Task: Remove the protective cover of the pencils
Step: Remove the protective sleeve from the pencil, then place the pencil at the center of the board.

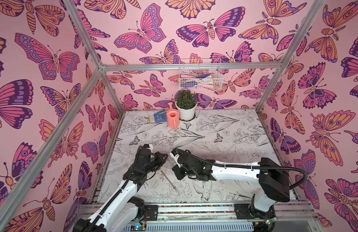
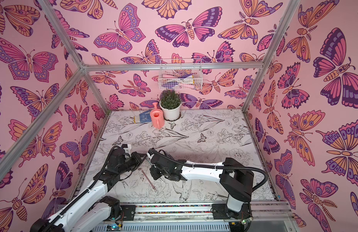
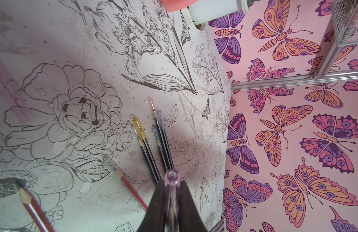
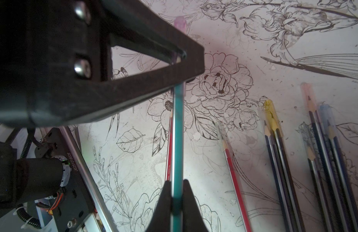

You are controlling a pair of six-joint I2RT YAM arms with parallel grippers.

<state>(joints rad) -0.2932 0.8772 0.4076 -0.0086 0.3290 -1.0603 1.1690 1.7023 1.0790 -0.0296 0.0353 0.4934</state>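
At the far edge of the flower-printed desk (image 1: 224, 140) stands a potted plant (image 1: 186, 104), a pink watering can (image 1: 172, 118) just beside it, then a blue glove (image 1: 159, 116) (yellow cuff). A wire basket (image 1: 194, 86) hangs on the butterfly wall (image 1: 154, 30) above.

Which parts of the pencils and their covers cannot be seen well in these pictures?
Dark pencils: absent from both top views; the arms seem to cover them. The right wrist picture's edge cuts off their back ends.
Pink cover: in the right wrist view the left gripper hides where it meets the teal pencil, so whether it is loose is unclear.
Wire basket: contents too small in the top views.
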